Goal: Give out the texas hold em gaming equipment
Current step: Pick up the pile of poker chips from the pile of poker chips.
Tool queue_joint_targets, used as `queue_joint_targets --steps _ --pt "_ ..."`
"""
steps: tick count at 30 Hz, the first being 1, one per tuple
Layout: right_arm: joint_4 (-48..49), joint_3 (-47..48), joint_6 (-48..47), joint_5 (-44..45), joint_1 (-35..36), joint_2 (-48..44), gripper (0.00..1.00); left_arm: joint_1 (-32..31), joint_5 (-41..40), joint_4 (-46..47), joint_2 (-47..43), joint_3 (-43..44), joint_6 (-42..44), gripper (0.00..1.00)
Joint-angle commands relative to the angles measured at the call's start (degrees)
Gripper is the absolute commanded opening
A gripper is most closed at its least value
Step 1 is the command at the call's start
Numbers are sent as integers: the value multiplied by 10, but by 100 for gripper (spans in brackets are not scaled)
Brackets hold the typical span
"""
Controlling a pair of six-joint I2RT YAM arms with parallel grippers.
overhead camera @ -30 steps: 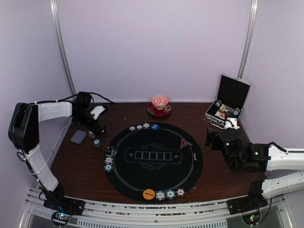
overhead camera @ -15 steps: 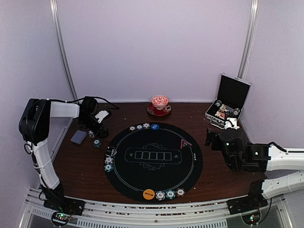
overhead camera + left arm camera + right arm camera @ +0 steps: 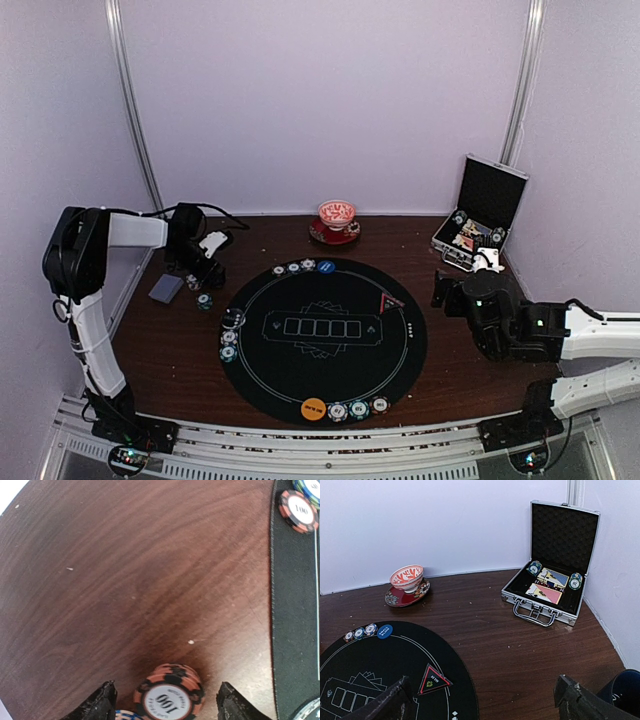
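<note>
My left gripper (image 3: 203, 272) is down at the table's left, just off the round black mat (image 3: 400, 350). In the left wrist view its jaws (image 3: 167, 696) stand open on either side of a short stack of red chips (image 3: 172, 682) marked 100, with a gap on each side. A blue-and-white chip (image 3: 124, 715) peeks in beside the stack. A grey-blue card deck (image 3: 166, 288) and a teal chip (image 3: 204, 300) lie close by. My right gripper (image 3: 441, 288) hovers open and empty at the mat's right edge (image 3: 482, 700).
Chips and a blue button (image 3: 326, 266) sit at the mat's far rim, chips and a clear disc (image 3: 233, 318) at its left, and an orange button (image 3: 314, 408) with chips at the near rim. An open silver-edged case (image 3: 480, 215) stands back right, a red bowl on a saucer (image 3: 337, 215) at the back.
The left arm has swung in and settled lower over the red chips, and its jaws have narrowed around them. The right arm has not moved.
</note>
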Motion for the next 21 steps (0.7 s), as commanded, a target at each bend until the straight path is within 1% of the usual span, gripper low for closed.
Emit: queue_joint_targets --steps 1,6,12,21 --pt "3 5 -4 -2 -2 -3 100 9 13 9 9 20 -3 69" --pt "3 6 -4 -2 -2 -3 100 11 17 8 10 19 -2 65" --pt "3 6 -5 -2 -2 -3 100 11 27 0 11 20 0 62" --pt "3 6 -5 -2 -2 -2 100 11 26 -8 20 24 0 61"
